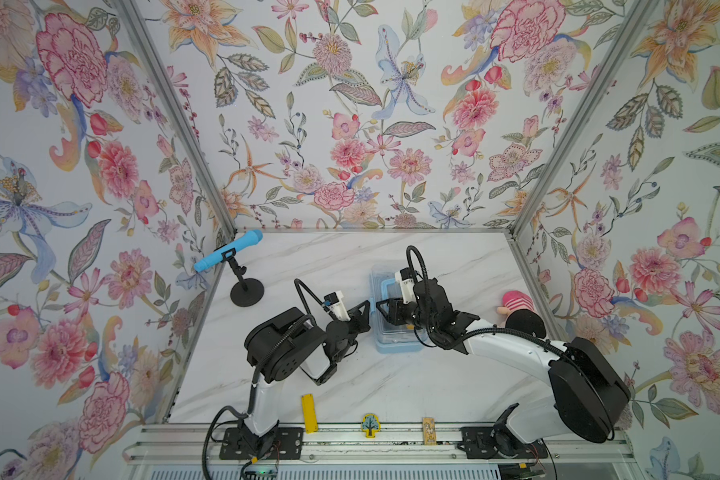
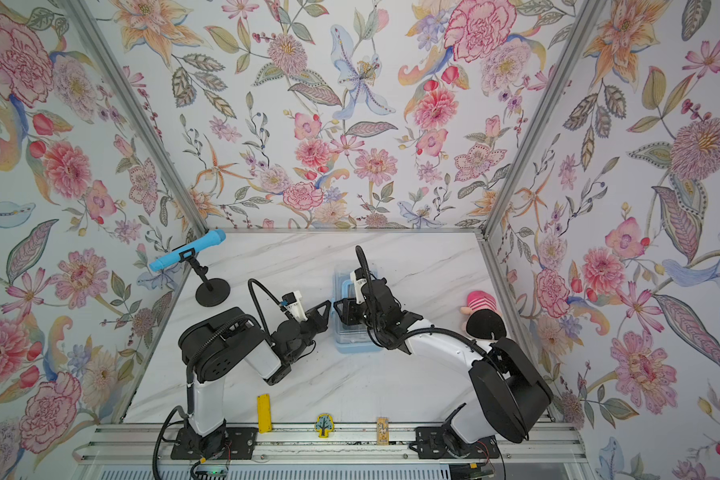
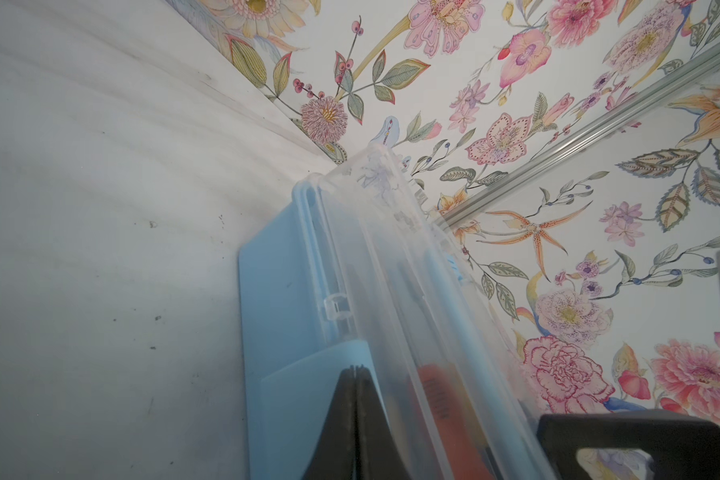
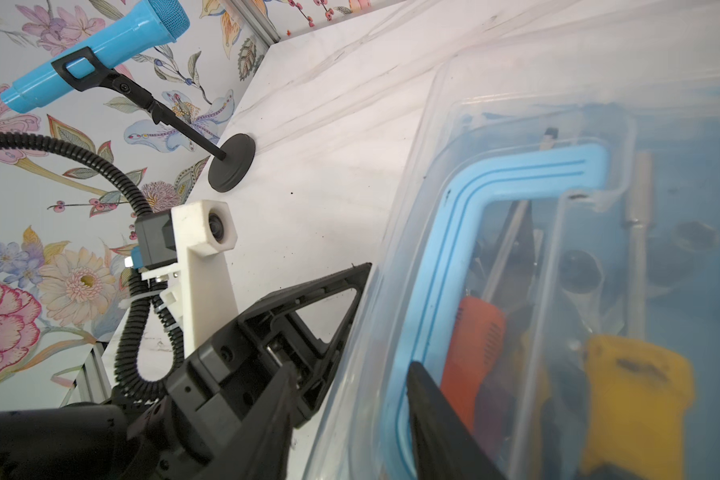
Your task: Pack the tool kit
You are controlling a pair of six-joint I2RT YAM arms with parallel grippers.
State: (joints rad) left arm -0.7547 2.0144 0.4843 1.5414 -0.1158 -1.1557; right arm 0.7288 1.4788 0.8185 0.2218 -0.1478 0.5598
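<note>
Tool kit (image 1: 398,347) sits near the middle of the marble table (image 1: 391,386), its clear lid (image 4: 516,83) down over an orange tool handle (image 4: 474,332) and a yellow tool handle (image 4: 636,395). The left gripper (image 3: 356,370), jaws pressed together and holding nothing, has its tip at the box's left side, at the light-blue latch tab (image 3: 308,395). The right gripper (image 1: 381,311) hangs over that same left edge with jaws apart: one finger lies on the lid beside the blue handle (image 4: 516,174), its mate outside the rim. Both grippers' tips are near each other in both top views.
</note>
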